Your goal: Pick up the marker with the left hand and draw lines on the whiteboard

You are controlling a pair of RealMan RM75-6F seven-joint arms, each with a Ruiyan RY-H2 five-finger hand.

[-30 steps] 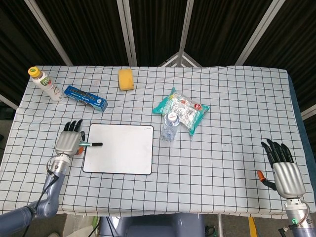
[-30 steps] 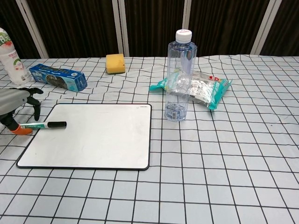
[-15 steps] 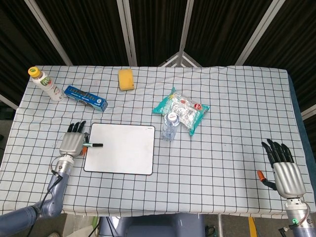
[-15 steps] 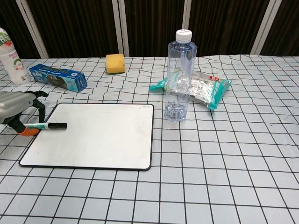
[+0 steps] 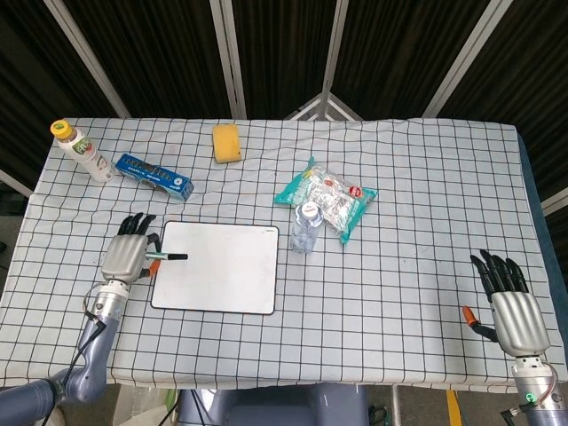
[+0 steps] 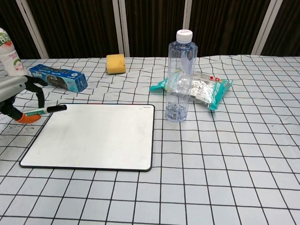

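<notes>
L hand (image 6: 16, 91) has marker (image 6: 44, 110) pinched & lifted; no lines drawn yet.
Marker at board's (image 6: 93, 136) 10 o'clock corner, cap end over the edge, tip apparently clear of surface. Board blank. Pickup looks done; drawing remains. R hand (image 5: 515, 306) holds nothing, fingers extended, well apart at table's 4 o'clock.

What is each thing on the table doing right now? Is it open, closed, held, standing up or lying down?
marker: held by the left hand, tip over the whiteboard's edge
left hand: grips the marker
right hand: holds nothing, fingers apart
whiteboard: lying flat, blank
water bottle: upright, capped
white bottle: upright, capped
blue box: lying flat
snack bag: lying flat
sponge: lying flat
</notes>
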